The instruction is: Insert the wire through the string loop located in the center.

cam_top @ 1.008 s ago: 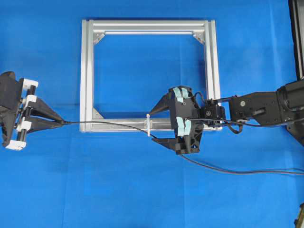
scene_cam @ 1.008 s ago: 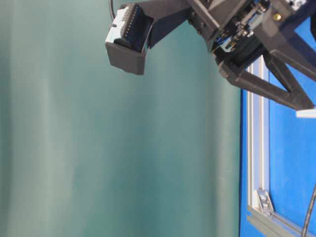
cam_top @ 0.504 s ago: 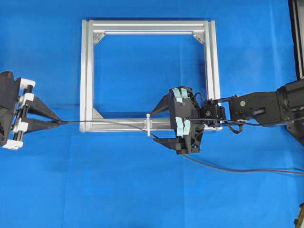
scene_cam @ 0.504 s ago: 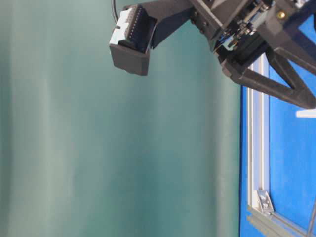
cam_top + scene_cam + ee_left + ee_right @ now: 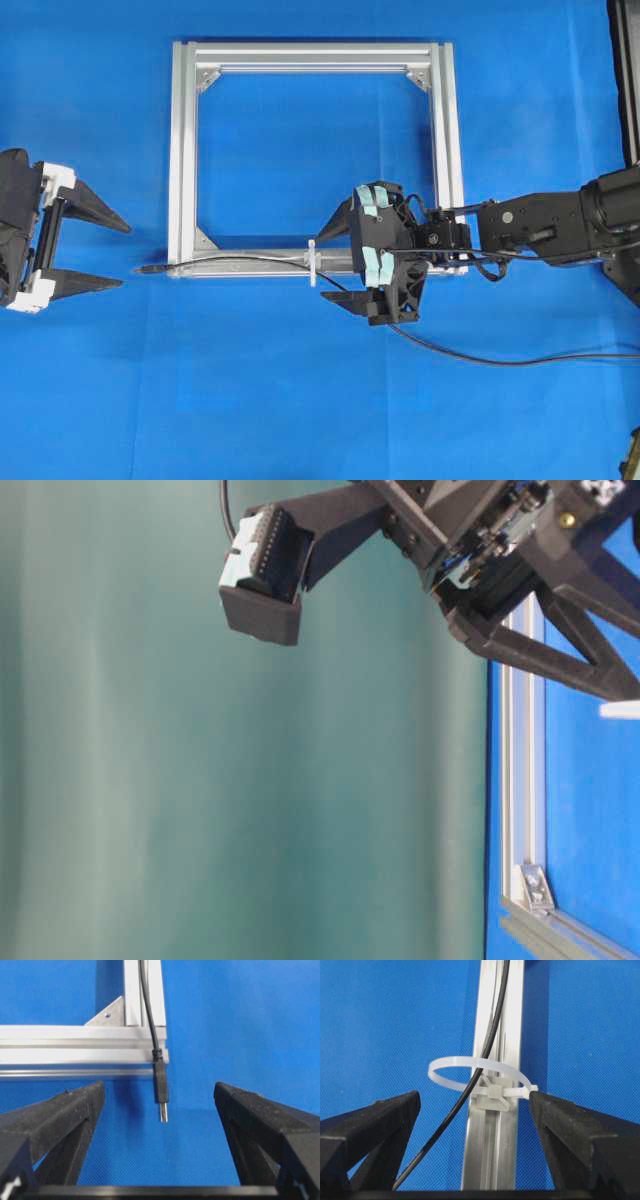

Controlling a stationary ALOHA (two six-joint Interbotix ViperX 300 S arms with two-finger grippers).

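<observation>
The wire (image 5: 235,260) is a thin black cable lying along the near bar of the silver frame (image 5: 184,150). It passes through the white string loop (image 5: 312,262) at the bar's middle. Its plug tip (image 5: 145,270) rests free just past the frame's left corner. My left gripper (image 5: 122,256) stands open just short of that tip without touching it; the plug (image 5: 160,1085) lies just beyond the spread fingers (image 5: 65,1110). My right gripper (image 5: 328,266) is open just right of the loop. In the right wrist view the loop (image 5: 455,1064) circles the wire (image 5: 490,1045).
The wire's tail (image 5: 500,360) trails right across the blue cloth under the right arm (image 5: 540,225). In the table-level view a black arm with its camera block (image 5: 262,575) hangs above the frame's edge (image 5: 520,780).
My left gripper has opened and let go of the wire's plug tip, which now lies by the frame's left corner. The right gripper has hardly moved.
</observation>
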